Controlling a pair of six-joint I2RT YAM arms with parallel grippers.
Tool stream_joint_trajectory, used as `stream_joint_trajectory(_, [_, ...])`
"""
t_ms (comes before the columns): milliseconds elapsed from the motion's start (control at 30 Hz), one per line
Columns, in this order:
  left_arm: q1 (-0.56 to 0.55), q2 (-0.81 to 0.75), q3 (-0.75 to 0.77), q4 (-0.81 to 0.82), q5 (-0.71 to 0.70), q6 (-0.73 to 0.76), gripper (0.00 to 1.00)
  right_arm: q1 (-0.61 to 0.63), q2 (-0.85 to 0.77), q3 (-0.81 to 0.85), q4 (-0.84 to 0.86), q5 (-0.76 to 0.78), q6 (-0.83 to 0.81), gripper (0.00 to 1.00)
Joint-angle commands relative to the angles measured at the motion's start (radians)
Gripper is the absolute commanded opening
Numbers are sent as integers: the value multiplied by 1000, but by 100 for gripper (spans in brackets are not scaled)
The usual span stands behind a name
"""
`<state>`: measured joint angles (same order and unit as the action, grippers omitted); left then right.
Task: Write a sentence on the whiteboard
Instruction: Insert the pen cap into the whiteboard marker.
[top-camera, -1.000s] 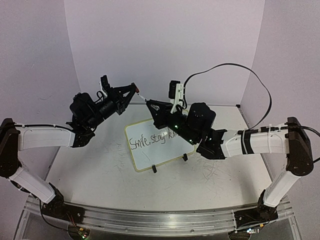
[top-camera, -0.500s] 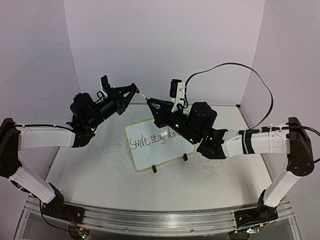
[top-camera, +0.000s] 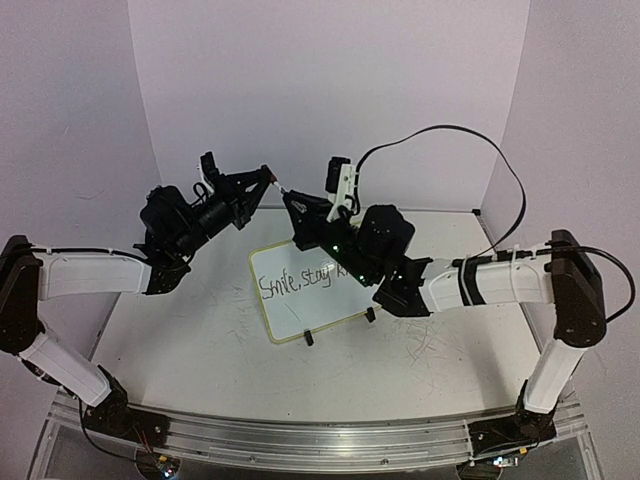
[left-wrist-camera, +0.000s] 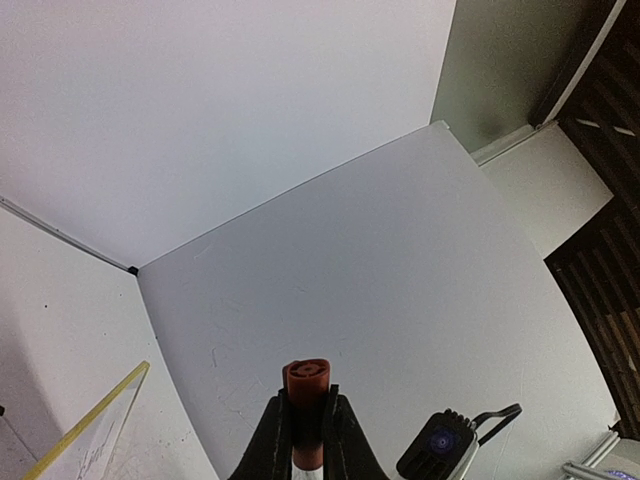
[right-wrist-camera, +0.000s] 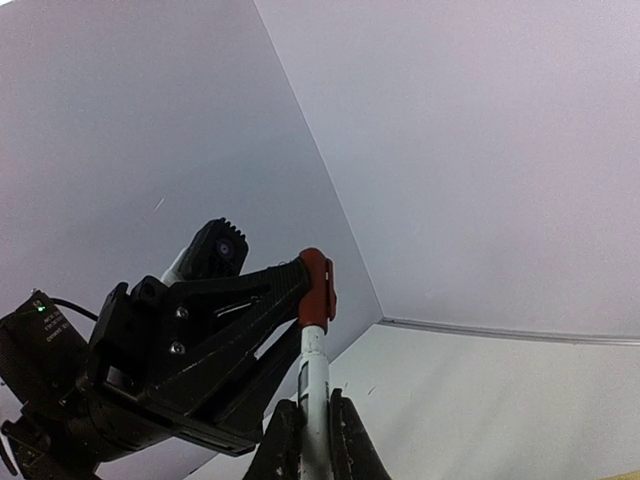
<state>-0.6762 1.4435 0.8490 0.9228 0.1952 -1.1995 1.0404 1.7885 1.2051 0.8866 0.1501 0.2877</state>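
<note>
Top view: the whiteboard (top-camera: 312, 312) sits on its black clip feet mid-table (top-camera: 190, 340), skewed to the near edge. The sentence (top-camera: 296, 281) reads "Smile, stay k…", and the rest is hidden under the right arm. Both arms are up off the board, with the left end effector (top-camera: 266, 178) and right end effector (top-camera: 292, 203) tip to tip above its far edge. What they carry is too small to read here. Left wrist view: the left end effector is clenched on a red cap (left-wrist-camera: 306, 384), seen end-on, and a yellow-rimmed board corner shows at lower left. Right wrist view: the right end effector is clenched on the white marker (right-wrist-camera: 312, 385), whose barrel runs straight up to the red cap in the left fingers (right-wrist-camera: 250, 300). Barrel and cap look in line and touching, but we can't tell whether the tip is seated or only at the mouth. Our read: the writing looks done, the step in hand is recapping the marker, and we're near the end of the task. The next move calls for an axial push of the barrel into the cap, both grips firm and the axes lined up. With any angular offset, the tip could skid off the cap rim or the marker could slip in the fingers. After that we'd expect the capped marker to go down on the table.
</note>
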Motion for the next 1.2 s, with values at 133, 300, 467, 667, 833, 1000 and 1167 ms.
stream_joint_trajectory(133, [-14,19,34,72,28,-28,0,63,216,193,268,265,-259,0])
stream_joint_trajectory(300, [-21,19,9,72,13,-36,0,77,369,353,383,347,-459,0])
stream_joint_trajectory(467, [-38,2,-24,72,8,7,0,52,332,397,249,206,-391,0])
stream_joint_trajectory(667, [-52,-18,-64,71,31,30,0,-39,237,359,138,-133,-115,0])
stream_joint_trajectory(833, [-92,-19,-80,72,13,54,0,-67,255,435,118,-295,-7,0])
stream_joint_trajectory(1000, [-106,-23,-78,71,-15,81,0,-40,272,485,20,-199,-115,0])
stream_joint_trajectory(1167, [-91,-56,-58,0,-55,135,12,-36,162,330,18,-51,-251,0])
